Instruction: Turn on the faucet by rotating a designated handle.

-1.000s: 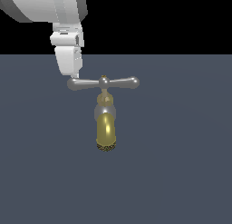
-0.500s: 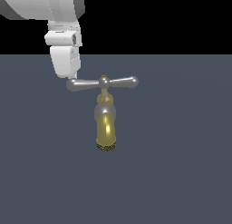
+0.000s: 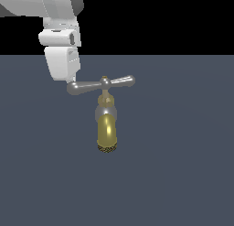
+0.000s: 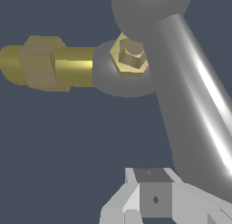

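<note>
The faucet (image 3: 107, 131) stands mid-scene, its gold spout curving down to a dark mesh tip. Its handle (image 3: 89, 86) is a silver crossbar with rounded ends and a small gold hub, and it sits slightly skewed. The end on the exterior view's left is lower than the other end. My white gripper (image 3: 73, 80) comes down from above and touches that lower end from behind. It looks shut, with nothing between its fingers. In the wrist view the handle (image 4: 190, 91) runs close past my fingertips (image 4: 155, 199). The gold hub (image 4: 131, 55) and the faucet body (image 4: 68, 66) lie beyond.
A flat dark grey floor (image 3: 183, 174) surrounds the faucet. The arm's white link (image 3: 55, 5) fills the exterior view's upper left.
The handle has turned a little: its end on the exterior view's left has swung lower and the other end higher. My gripper has shifted slightly leftward in that view, staying against that end.
</note>
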You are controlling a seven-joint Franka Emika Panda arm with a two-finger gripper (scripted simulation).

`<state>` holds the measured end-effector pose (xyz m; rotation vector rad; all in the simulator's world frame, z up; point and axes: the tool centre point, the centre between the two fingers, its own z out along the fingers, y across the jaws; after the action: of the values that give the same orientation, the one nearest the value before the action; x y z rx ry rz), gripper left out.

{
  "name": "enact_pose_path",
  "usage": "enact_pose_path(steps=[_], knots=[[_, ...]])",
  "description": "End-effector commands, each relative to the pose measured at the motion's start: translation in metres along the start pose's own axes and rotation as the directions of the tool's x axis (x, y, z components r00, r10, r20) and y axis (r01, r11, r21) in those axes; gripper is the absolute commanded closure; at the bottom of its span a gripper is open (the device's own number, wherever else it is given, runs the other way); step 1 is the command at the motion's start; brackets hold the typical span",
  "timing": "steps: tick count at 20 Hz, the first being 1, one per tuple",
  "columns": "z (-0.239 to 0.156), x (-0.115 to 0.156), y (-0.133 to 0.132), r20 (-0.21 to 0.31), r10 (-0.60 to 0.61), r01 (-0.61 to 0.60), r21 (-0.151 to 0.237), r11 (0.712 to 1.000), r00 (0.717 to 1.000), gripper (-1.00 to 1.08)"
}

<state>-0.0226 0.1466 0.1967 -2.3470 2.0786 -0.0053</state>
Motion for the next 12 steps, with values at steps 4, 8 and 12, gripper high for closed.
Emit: enact_pose_path(steps=[4,8,12], knots=[[0.0,-0.003,0.021,-0.002,-0.003,0.003,-0.007,1.0,1.0,1.08],[0.0,-0.004,0.03,-0.002,-0.003,0.003,-0.007,1.0,1.0,1.08],[-0.001,0.002,0.034,-0.002,-0.004,0.004,-0.002,1.0,1.0,1.08]])
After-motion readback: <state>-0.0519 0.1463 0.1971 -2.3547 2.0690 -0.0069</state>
